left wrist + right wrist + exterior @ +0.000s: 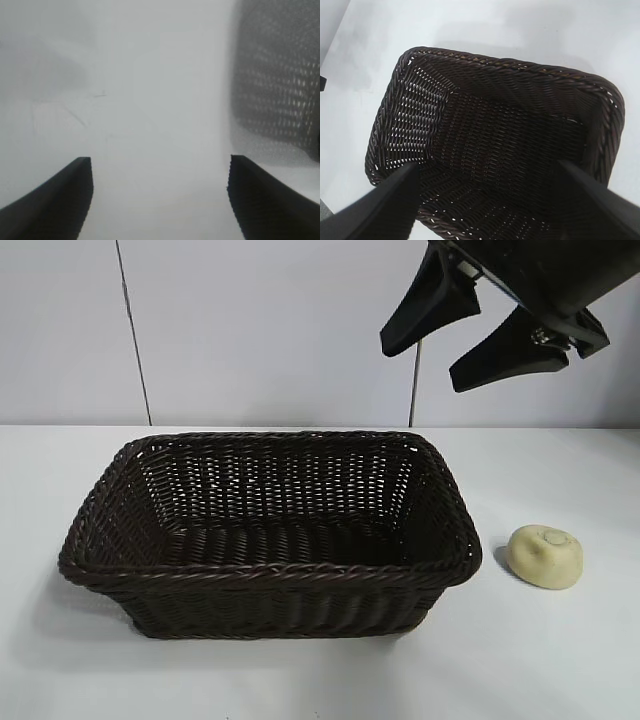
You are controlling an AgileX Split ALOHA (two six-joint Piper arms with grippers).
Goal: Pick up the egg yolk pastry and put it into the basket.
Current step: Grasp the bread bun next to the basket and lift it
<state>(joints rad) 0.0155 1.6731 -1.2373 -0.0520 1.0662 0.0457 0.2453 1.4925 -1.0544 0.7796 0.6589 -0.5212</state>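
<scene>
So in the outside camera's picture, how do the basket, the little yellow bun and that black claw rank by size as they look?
1. The basket, by far.
2. The right gripper, open up high; it is cut off at the frame edge, so unsure.
3. The egg yolk pastry.

One dark brown woven wicker basket (270, 540) stands on the one white table (560, 660). One pale yellow egg yolk pastry (545, 556) lies beside it. Two grippers show: the right gripper (462, 333) and the left gripper (160, 197), each with two black fingers.

Open left pincer (160, 200) over white table (150, 100), basket (280, 80) beside.
</scene>
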